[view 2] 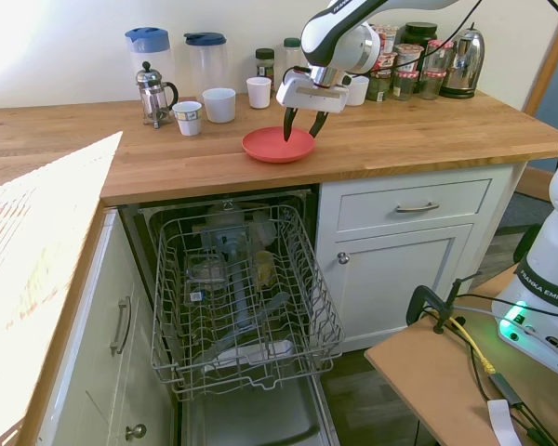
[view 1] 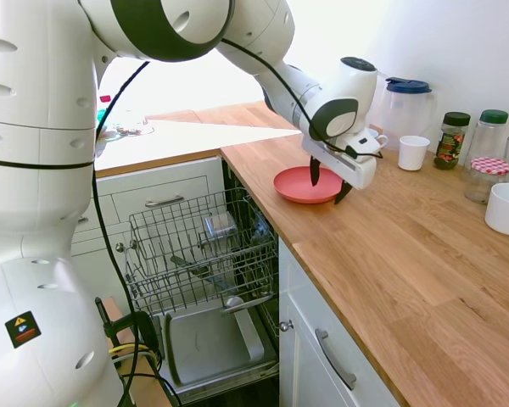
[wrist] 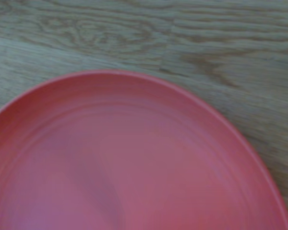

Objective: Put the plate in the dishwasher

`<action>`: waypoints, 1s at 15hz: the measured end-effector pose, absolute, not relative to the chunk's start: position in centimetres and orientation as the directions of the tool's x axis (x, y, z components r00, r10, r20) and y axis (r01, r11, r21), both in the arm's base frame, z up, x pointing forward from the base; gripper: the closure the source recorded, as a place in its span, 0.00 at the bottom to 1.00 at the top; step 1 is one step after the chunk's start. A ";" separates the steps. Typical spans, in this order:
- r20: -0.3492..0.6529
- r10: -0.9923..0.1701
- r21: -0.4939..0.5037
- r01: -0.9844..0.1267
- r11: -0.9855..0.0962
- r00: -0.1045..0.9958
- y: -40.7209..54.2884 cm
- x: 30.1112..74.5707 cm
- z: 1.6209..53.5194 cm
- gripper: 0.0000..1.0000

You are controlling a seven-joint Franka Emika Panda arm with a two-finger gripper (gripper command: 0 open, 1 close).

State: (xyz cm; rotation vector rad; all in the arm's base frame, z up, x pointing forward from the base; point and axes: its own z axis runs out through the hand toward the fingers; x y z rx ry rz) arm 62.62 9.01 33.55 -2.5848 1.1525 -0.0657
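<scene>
Plate (view 1: 304,184) flat on tabletop (view 1: 407,254), directly beneath claw (view 1: 328,181); claw spread, straddling plate's rim, not gripping yet. Risk: shallow rim slips from fingers on closing, plate skids. Dishwasher (view 2: 242,297) rack open below.

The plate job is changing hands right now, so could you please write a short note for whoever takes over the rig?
Gripper: jaws open, straddling the right rim of the plate, one finger over the plate, the other outside it. Nothing gripped yet.
Plate: lying flat on the wooden counter, near the edge above the dishwasher.
Dishwasher: door down, wire rack pulled out, a few items already in it.
Done: the approach to the plate.
Left: close on the rim, lift, carry to the rack, set the plate in and release.
</scene>
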 end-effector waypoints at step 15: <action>-0.102 -0.732 -0.316 -0.719 -0.619 0.674 9.3 63.1 33.0 1.00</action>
